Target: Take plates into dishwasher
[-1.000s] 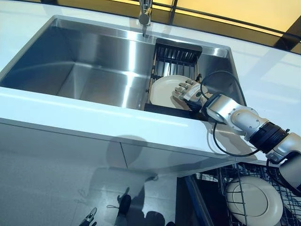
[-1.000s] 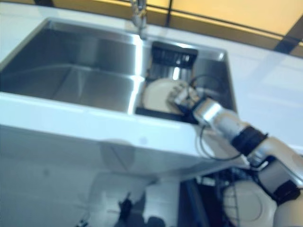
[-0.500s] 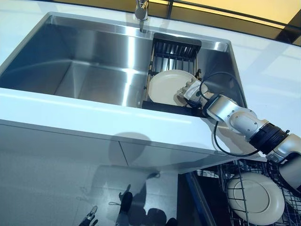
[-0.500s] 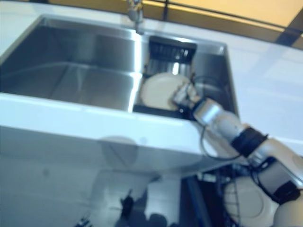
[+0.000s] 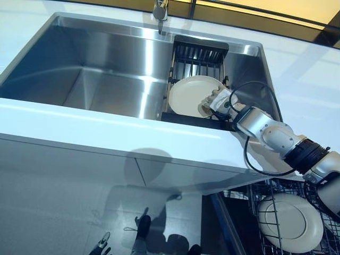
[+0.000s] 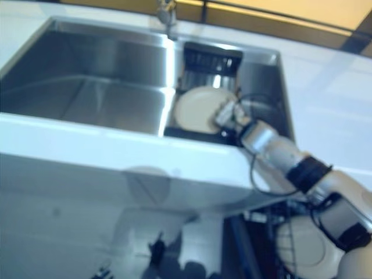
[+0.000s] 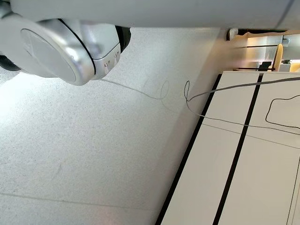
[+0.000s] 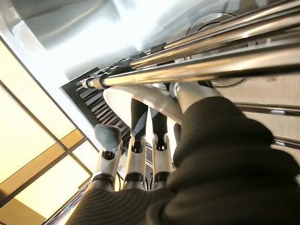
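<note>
While the right hand curls round the cream plate in the sink's right-end rack, another plate sits in the dishwasher basket.

Item count: plates, racks, sink, tap, hands

Two plates: one plate in the sink rack, one plate in the dishwasher rack. One sink, one tap, one white surface. Two robot hands visible, the right hand and part of the left hand.
</note>
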You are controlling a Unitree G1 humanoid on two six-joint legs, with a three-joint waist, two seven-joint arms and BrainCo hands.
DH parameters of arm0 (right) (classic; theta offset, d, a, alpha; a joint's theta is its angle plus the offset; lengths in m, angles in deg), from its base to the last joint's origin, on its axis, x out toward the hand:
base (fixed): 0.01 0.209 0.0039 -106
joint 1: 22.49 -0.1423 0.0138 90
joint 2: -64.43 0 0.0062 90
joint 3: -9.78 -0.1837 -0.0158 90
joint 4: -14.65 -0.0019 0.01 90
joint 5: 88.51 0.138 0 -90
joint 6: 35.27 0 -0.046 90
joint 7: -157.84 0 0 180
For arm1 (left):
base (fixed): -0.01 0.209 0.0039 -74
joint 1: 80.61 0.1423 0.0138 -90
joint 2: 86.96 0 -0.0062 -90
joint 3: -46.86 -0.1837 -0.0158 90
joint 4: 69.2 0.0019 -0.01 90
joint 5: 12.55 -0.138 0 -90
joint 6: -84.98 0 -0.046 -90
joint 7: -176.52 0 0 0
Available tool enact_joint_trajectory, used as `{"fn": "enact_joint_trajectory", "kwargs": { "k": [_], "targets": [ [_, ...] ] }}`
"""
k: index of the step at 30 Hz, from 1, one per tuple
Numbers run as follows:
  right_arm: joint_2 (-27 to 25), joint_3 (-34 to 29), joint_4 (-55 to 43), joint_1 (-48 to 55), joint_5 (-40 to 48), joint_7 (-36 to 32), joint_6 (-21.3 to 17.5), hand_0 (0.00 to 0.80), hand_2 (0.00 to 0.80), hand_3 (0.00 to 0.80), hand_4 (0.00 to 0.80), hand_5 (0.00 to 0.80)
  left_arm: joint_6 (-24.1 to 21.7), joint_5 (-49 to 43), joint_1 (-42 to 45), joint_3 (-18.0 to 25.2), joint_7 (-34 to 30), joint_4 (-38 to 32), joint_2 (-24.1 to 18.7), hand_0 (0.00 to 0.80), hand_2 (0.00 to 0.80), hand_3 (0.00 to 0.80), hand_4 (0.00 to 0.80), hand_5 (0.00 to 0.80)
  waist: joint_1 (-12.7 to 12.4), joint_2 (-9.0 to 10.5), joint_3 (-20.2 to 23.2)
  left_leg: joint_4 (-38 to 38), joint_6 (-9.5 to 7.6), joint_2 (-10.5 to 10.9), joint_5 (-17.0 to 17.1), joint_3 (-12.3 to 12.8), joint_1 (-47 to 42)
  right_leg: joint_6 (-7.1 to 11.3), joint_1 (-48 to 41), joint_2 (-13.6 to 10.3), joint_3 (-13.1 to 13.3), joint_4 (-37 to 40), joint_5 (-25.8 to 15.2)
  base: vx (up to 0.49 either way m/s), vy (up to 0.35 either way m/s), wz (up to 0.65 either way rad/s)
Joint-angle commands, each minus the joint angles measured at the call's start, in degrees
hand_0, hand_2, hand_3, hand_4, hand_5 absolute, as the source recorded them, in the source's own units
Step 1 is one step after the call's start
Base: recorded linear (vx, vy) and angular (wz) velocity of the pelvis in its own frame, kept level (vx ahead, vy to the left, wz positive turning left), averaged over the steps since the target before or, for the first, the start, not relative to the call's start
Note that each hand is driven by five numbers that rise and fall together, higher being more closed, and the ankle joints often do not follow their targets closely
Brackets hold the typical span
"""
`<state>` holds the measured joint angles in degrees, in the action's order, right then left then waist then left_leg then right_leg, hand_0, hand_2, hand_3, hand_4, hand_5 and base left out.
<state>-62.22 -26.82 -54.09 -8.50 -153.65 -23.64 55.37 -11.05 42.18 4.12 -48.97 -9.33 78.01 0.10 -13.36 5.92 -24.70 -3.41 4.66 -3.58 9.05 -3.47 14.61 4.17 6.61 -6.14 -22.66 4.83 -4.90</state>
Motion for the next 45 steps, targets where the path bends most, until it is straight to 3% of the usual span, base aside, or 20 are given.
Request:
{"fn": "enact_joint_trajectory", "kwargs": {
  "k": [1, 12, 24, 37, 44, 45],
  "targets": [
    [-4.9, 0.2, 0.7, -4.0, -0.3, 2.5, 4.1, 0.800, 0.800, 0.800, 0.800, 0.800, -1.5, -0.8, 0.3, -1.1, 0.3, -0.6, 0.5, 0.000, 0.000, 0.000, 0.000, 0.000, -0.1, 0.90, 0.9, -1.6, -3.39, 3.0, -2.8, 3.0, -1.2, 3.82, 1.5, -2.5, 0.2, -2.9, -1.3, 0.000, 0.000, 0.00],
    [-8.1, -0.2, 0.1, -6.2, 2.2, 5.1, 6.1, 0.800, 0.800, 0.800, 0.800, 0.800, -1.5, -1.7, 0.9, -0.4, 0.7, 0.1, 0.0, 0.000, 0.000, 0.000, 0.000, 0.000, 0.9, 2.13, 3.7, -1.6, -3.52, 2.9, -3.6, 3.2, -2.5, 3.81, 0.2, -2.1, 0.5, -2.5, -0.9, 0.000, -0.002, 0.01],
    [-10.7, -0.2, 1.9, -6.5, 7.4, 6.8, 5.8, 0.800, 0.800, 0.800, 0.800, 0.800, -1.1, -3.0, 1.5, 0.0, 1.5, 0.9, -0.5, 0.000, 0.000, 0.000, 0.000, 0.000, 1.8, 3.63, 7.1, -1.6, -3.60, 2.6, -4.5, 3.5, -4.9, 3.91, -2.1, -1.7, 1.0, -2.0, -0.7, 0.000, 0.000, 0.00],
    [-11.0, -0.8, 4.3, -6.4, 26.3, 8.3, 7.4, 0.800, 0.800, 0.800, 0.800, 0.800, -1.3, -3.9, 2.0, 0.0, 1.7, 2.4, -0.6, 0.000, 0.000, 0.000, 0.000, 0.000, 2.7, 4.45, 10.3, -1.6, -3.59, 2.6, -5.3, 4.0, -7.2, 3.89, -4.6, -1.4, 1.3, -1.1, -0.6, 0.000, 0.000, 0.00],
    [-10.6, -2.8, 6.8, -5.0, 42.2, 7.4, 8.0, 0.800, 0.800, 0.800, 0.800, 0.800, -1.4, -4.4, 2.4, 0.2, 1.4, 3.1, -0.5, 0.000, 0.000, 0.000, 0.000, 0.000, 3.3, 4.86, 11.8, -1.6, -3.48, 2.5, -5.7, 4.5, -8.5, 3.84, -5.6, -1.3, 2.0, -0.8, -0.6, 0.001, -0.010, -0.04],
    [-10.4, -4.1, 7.9, -3.8, 47.9, 6.9, 8.0, 0.800, 0.800, 0.800, 0.800, 0.800, -1.5, -4.7, 2.7, 0.4, 1.1, 3.3, -0.5, 0.000, 0.000, 0.000, 0.000, 0.000, 3.5, 4.85, 12.2, -1.6, -3.46, 2.4, -5.8, 4.7, -8.9, 3.82, -6.0, -1.3, 2.1, -0.7, -0.6, 0.010, -0.002, -0.07]
  ]
}}
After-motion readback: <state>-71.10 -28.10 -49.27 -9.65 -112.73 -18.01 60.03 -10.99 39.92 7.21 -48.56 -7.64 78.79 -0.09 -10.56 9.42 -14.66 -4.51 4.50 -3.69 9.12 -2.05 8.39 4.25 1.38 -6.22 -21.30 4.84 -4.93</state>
